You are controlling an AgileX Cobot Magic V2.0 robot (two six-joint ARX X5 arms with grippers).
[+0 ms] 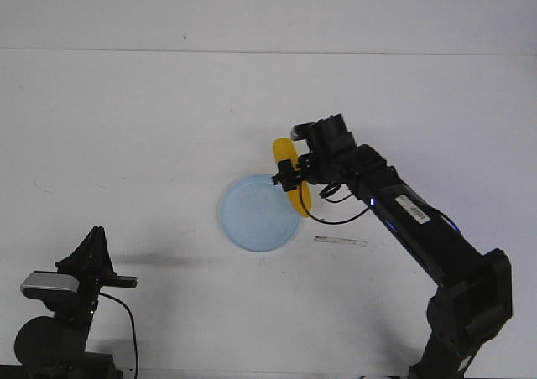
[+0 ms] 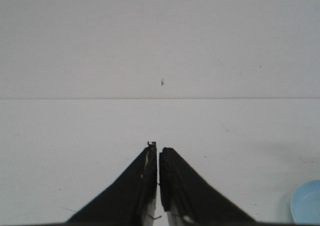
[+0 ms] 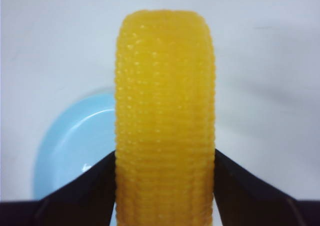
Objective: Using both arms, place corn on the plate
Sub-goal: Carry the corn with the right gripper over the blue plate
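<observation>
The yellow-orange corn (image 1: 292, 171) is held by my right gripper (image 1: 294, 176) just above the right rim of the pale blue plate (image 1: 258, 213). In the right wrist view the corn (image 3: 165, 121) fills the middle, clamped between the two black fingers (image 3: 85, 191), with the plate (image 3: 75, 146) below and to one side. My left gripper (image 1: 94, 241) rests low at the near left, far from the plate. In the left wrist view it (image 2: 158, 148) is shut and empty over bare table, and an edge of the plate (image 2: 306, 202) shows in a corner.
A thin pale strip (image 1: 341, 241) lies flat on the white table (image 1: 126, 144) just right of the plate. The right arm (image 1: 419, 228) reaches in from the near right.
</observation>
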